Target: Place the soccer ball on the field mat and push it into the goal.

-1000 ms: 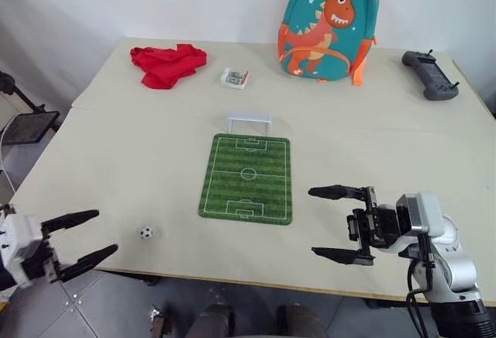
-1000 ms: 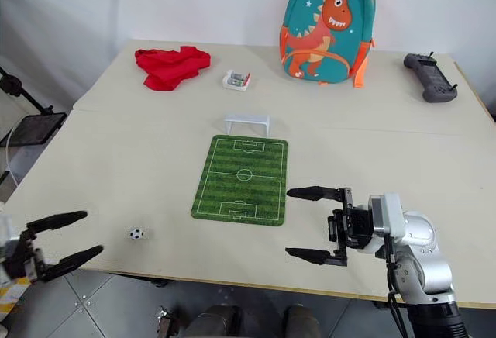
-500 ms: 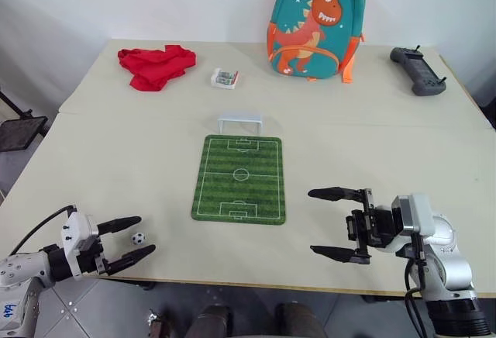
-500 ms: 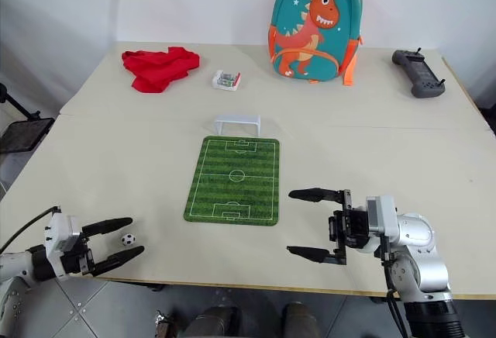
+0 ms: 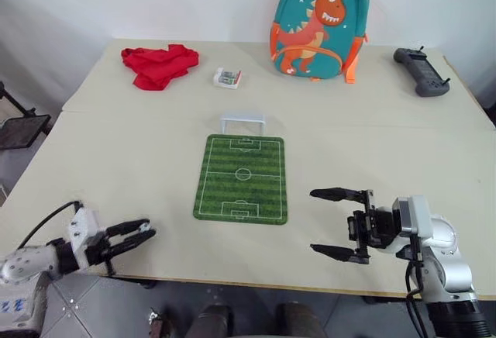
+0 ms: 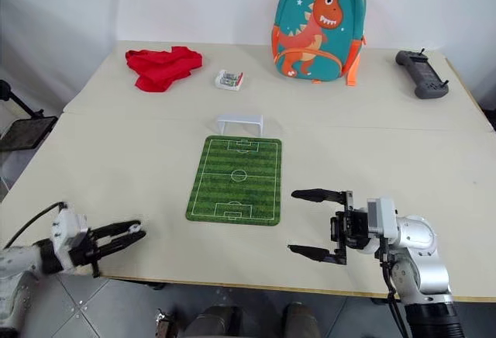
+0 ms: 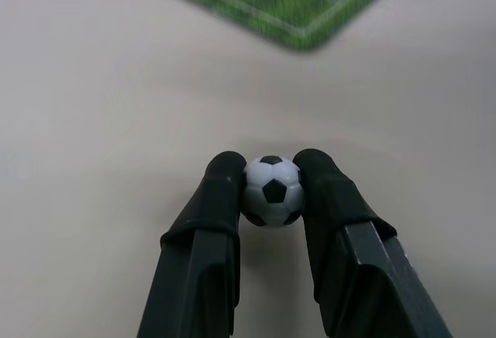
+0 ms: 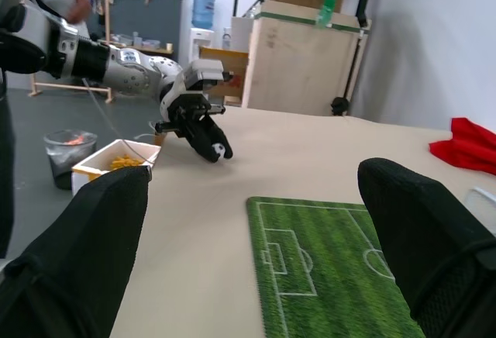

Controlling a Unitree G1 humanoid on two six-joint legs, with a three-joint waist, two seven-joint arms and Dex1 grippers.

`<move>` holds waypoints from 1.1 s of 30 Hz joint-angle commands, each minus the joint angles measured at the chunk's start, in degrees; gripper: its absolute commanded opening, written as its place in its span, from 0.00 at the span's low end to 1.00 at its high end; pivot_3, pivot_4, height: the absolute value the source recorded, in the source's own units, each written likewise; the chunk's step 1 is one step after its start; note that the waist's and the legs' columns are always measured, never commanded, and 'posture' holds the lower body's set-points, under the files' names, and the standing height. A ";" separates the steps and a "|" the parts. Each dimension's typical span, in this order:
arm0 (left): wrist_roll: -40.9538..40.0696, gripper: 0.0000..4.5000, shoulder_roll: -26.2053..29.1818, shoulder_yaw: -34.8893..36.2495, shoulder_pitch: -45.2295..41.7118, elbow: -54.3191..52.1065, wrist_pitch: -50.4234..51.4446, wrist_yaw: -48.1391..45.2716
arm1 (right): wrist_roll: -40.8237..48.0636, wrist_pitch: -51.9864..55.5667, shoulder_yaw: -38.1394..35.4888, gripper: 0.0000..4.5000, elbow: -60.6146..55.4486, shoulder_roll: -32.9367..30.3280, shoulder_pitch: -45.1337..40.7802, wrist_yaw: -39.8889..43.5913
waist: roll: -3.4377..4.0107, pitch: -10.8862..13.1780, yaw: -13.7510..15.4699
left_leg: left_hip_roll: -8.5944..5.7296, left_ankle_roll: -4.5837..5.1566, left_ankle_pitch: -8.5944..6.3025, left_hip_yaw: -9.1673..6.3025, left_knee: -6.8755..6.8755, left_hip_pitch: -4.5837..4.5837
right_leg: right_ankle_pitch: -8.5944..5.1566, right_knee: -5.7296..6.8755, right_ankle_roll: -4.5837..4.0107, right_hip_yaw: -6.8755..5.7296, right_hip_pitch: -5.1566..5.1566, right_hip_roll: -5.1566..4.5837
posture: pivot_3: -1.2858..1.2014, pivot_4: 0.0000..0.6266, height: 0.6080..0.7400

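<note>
My left claw [image 7: 271, 179] is pinching the soccer ball [image 7: 271, 191] at its fingertips on the tabletop [image 5: 155, 152], short of the field mat [image 5: 242, 177]; my right claw [image 5: 335, 223] is gaping empty. The round ball may squirt free when lifted.

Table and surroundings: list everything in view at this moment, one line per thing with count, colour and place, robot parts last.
table: 1, beige, under everything
mat: 1, green with white lines, table centre
goal: 1, white, at the mat's far end
ball: 1, white with black patches, between the left pincer's fingers, near the table's front left edge
cloth: 1, red, crumpled, far left
box: 1, small, white, right of the cloth
backpack: 1, teal with orange dinosaur, upright at the far edge
controller: 1, dark grey, far right corner
cardboard boxes: stacked, brown, beyond the table in the right wrist view
left pincer: 1, black, shut on the ball
right pincer: 1, black, open, front right, holding nothing
</note>
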 commanded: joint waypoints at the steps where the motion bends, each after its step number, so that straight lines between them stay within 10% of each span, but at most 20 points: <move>1: -1.05 0.19 0.71 -7.01 -8.78 -11.70 7.84 2.10 | 0.29 -0.82 -4.98 1.00 2.33 -3.25 -2.24 -0.45 | 0.01 0.00 0.37 | 0.00 0.00 0.00 0.00 0.10 -0.04 | 0.06 0.00 0.00 0.01 0.01 0.01 | 0.52 0.24 1.00; 11: 14.94 0.19 -8.98 -26.88 -24.99 -1.65 4.67 5.62 | -2.06 -3.13 -5.81 1.00 8.84 -4.77 -4.18 1.67 | 0.07 -0.04 -1.18 | 0.14 0.04 -0.08 0.39 0.16 0.07 | 0.12 0.42 0.06 -0.06 -0.14 0.33 | 0.52 0.24 1.00; 30: 16.81 0.19 -11.73 -27.42 -25.00 2.20 4.91 5.70 | -2.72 -5.36 -5.65 1.00 7.60 -2.24 -1.23 -0.06 | 0.06 -0.03 -0.95 | 0.05 0.06 -0.11 0.36 0.63 0.05 | 0.12 0.49 0.06 0.07 -0.09 0.25 | 0.52 0.24 1.00; 33: 17.07 0.39 -11.94 -27.57 -24.43 1.96 4.99 6.03 | -2.73 -5.28 -5.53 1.00 6.99 -1.98 -1.17 -0.30 | 0.06 -0.03 -0.90 | 0.04 0.06 -0.11 0.35 0.63 0.05 | 0.12 0.49 0.06 0.08 -0.09 0.24 | 0.52 0.24 1.00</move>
